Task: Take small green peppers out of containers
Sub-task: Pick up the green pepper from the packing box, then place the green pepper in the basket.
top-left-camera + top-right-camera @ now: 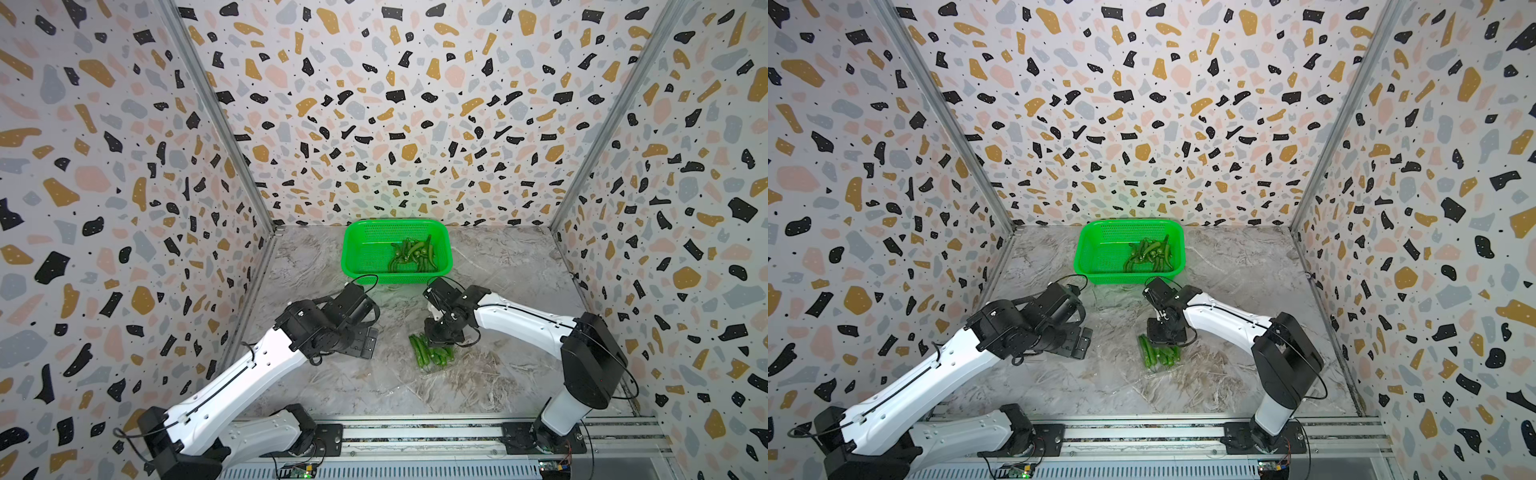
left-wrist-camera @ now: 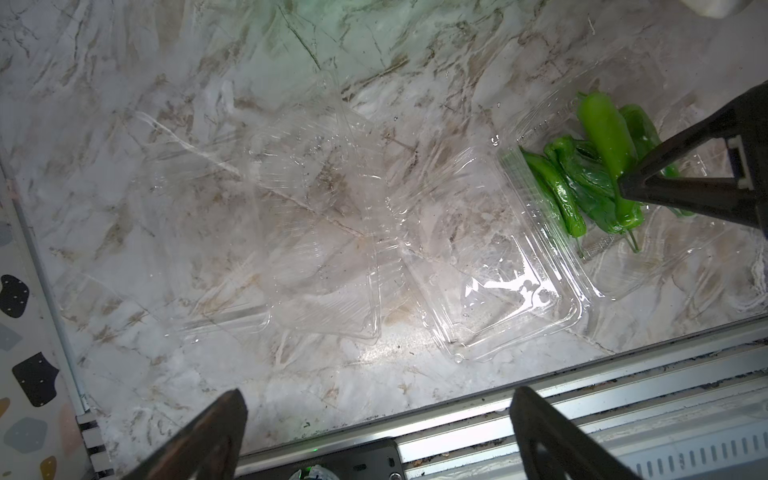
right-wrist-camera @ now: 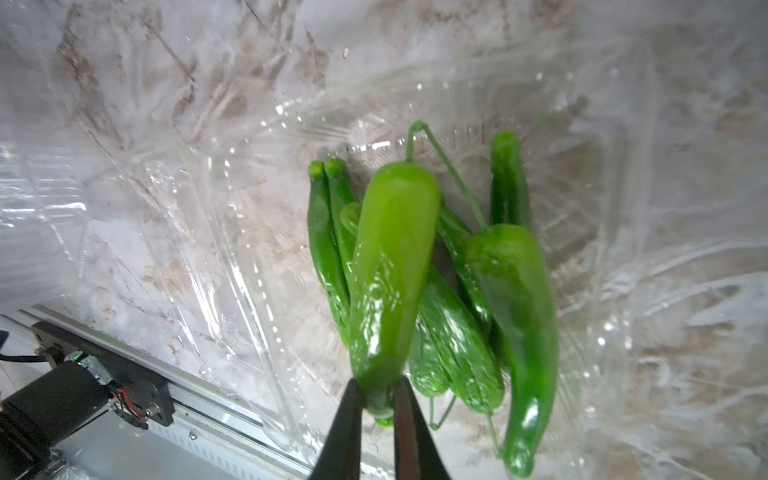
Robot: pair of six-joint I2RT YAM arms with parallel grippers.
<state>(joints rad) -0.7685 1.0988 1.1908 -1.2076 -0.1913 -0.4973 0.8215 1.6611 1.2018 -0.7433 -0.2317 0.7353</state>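
Marbled grey tabletop (image 1: 519,266) covers the floor of a booth, and along the bottom edge of both top views runs an aluminium rail (image 1: 415,432) that carries the bases of both arms. Above the rail, left of centre in the lower part of both top views, the left gripper (image 1: 368,343) hangs over the marble. The left wrist view shows its jaws spread wide with nothing between them. Beyond them a few crumpled empty containers (image 2: 320,249) lie overlapping, nearly invisible but for glare. Right beside these sits an opened clear pack (image 2: 498,299), one half bare, the other holding a pile of small green peppers (image 2: 582,183). That pile shows at lower centre of both top views, just right of the left gripper. The right gripper (image 3: 378,395) stands directly over the pile, pointing down, its jaws pinched tight on one end of a single pepper (image 3: 390,257). That pepper juts toward the wrist camera above the others, which lie side by side in the pack with thin stems showing. Farther back, at centre frame close to the rear wall, a bright green perforated basket (image 1: 353,237) rests on the marble, with a heap of darker peppers (image 1: 411,253) in its right half. Terrazzo-patterned walls (image 1: 104,166) rise on three sides behind.
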